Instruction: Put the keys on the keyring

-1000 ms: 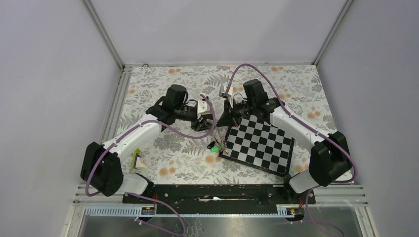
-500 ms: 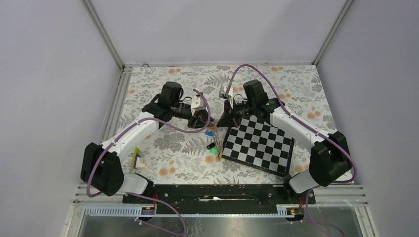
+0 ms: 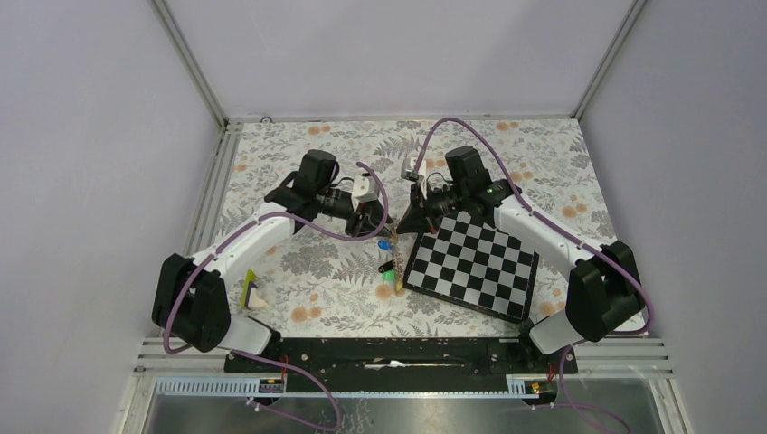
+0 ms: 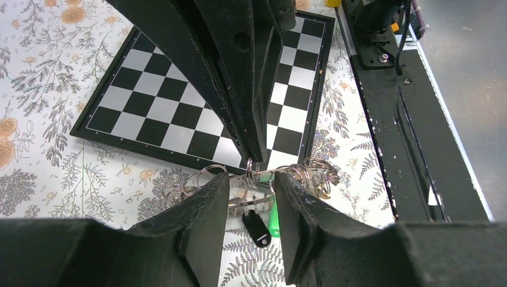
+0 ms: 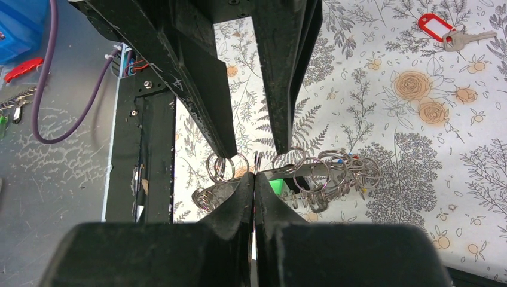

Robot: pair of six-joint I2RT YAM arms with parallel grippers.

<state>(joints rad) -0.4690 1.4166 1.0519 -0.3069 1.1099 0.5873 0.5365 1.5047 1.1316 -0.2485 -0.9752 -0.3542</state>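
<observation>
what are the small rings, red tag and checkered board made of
Small rings: thin bright wire with sharp glints, likely steel. Red tag: glossy, evenly coloured, with a pale window, probably plastic. Checkered board: flat black and pale squares with a soft sheen in a black frame; could be coated card or plastic.

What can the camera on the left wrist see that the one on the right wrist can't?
Left wrist only: the chessboard, a black tag, and the right gripper pointing down from the top. Right wrist only: a red-tagged key lying apart on the floral cloth, a purple cable, the left gripper with fingers apart, and the thin keyring pinched in the camera's own shut fingers. Both: the bunch of small rings, a green tag and that cloth.
</observation>
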